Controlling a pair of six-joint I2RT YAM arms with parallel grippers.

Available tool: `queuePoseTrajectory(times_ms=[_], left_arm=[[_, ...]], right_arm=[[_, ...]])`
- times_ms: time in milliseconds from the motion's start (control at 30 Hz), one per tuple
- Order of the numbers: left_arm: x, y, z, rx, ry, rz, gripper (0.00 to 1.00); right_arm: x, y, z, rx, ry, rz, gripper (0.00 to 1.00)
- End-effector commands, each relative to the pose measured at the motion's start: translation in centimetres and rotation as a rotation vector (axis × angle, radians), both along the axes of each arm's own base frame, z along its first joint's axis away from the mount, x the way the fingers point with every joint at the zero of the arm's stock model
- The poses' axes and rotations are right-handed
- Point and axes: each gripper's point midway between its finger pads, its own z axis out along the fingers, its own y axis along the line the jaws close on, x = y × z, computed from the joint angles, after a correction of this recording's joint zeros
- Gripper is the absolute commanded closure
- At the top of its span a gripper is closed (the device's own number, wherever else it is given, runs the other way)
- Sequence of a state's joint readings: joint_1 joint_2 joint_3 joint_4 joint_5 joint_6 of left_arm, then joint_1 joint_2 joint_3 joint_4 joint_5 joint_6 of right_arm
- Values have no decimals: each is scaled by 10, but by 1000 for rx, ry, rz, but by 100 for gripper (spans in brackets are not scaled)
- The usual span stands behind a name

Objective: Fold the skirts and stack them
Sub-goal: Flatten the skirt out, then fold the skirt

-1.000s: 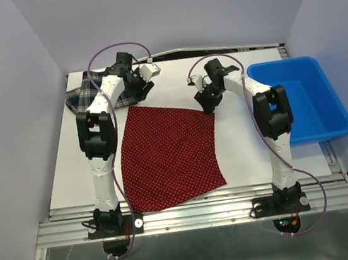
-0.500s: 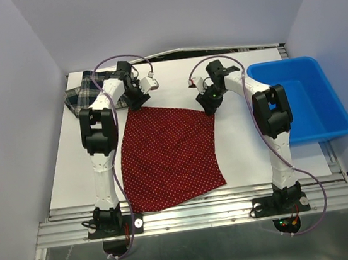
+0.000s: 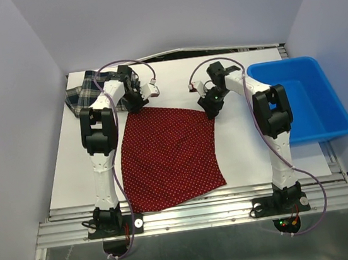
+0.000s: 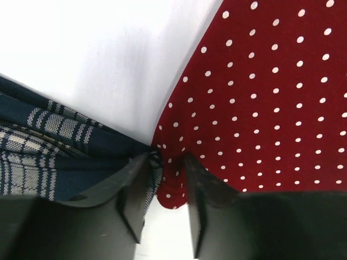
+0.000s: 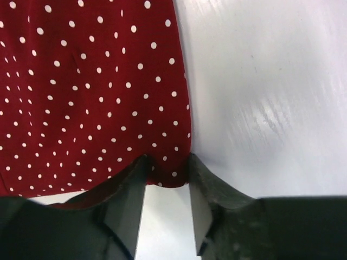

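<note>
Red cloth skirt with small white polka dots (image 3: 167,153) lies spread flat on the white bench (image 3: 246,146), and each of its two far corners sits inside a hand. The left hand (image 4: 168,162) is down at the bench with its dark fingers (image 4: 138,184) parted, one on each side of the skirt's far left corner. Red cloth and a sliver of white bench show in the gap, so the corner is straddled, not pinched. The pleated navy-and-white plaid cloth skirt (image 4: 49,157) lies rumpled against the outer side of one finger. Its edge meets the red corner right at that fingertip, and the rest spreads away beyond the hand. The right hand (image 5: 167,162) is also lowered, its fingers apart around the red skirt's far right corner. The rounded tip of the cloth lies between them and bare bench shows in the gap nearer the wrist, with no pinch visible. From both hands the red skirt runs back toward the arm bases. A blue plastic bin (image 3: 293,64) stands well apart, out past the right hand's outer side.
</note>
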State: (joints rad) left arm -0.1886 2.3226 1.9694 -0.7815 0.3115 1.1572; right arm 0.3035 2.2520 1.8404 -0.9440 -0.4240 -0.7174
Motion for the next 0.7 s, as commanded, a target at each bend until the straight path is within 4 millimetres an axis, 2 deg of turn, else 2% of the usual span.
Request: queuePoseTrajectory(times_ms=[0, 33, 133, 167, 200, 267, 367, 433, 667], left_arm=[[-12, -4, 9, -2, 32, -40, 61], [-10, -5, 11, -4, 25, -40, 63], [-2, -10, 22, -26, -13, -39, 65], [1, -13, 29, -38, -29, -41, 65], [1, -16, 33, -54, -37, -52, 67], [3, -23, 43, -67, -58, -69, 67], [5, -29, 51, -78, -78, -83, 51], [6, -34, 52, -89, -85, -88, 48], [15, -40, 39, -64, -92, -88, 46]], right_arm=[[-7, -10, 13, 1, 31, 3, 61], [-6, -10, 11, 0, 29, 2, 69], [-2, -10, 10, -1, 22, -5, 83], [1, -9, 11, -2, 11, -8, 93], [2, -9, 12, 0, 6, -9, 99], [8, -12, 15, 2, -13, -20, 99], [15, -19, 20, -11, -56, -32, 99], [20, -25, 22, -21, -76, -43, 99], [25, -37, 22, -62, -110, -44, 99]])
